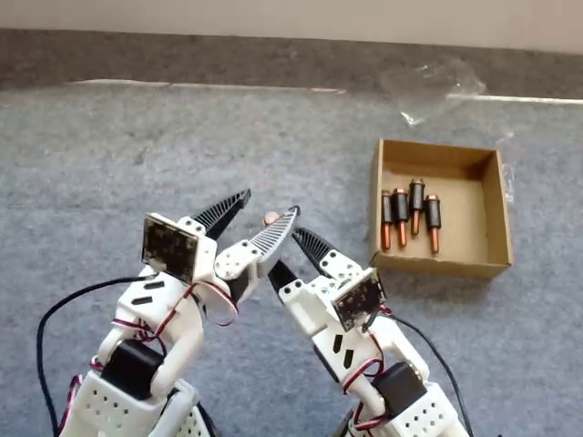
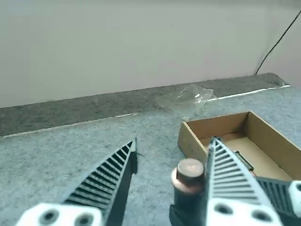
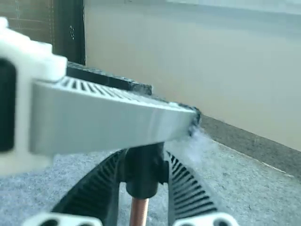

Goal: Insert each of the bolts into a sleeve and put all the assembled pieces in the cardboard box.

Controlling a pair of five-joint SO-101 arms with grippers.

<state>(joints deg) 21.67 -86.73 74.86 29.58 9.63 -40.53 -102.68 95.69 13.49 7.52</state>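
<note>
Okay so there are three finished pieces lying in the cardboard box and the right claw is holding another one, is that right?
Not quite. The high view shows four finished pieces lying in the cardboard box, not three. The rest holds: the right claw is holding a fifth piece.

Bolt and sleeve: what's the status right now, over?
Left tool open around bolt head. Right tool shut on sleeve, bolt inside. Four assembled pieces in cardboard box. Clear plastic bag beyond box, out of the way.
</note>
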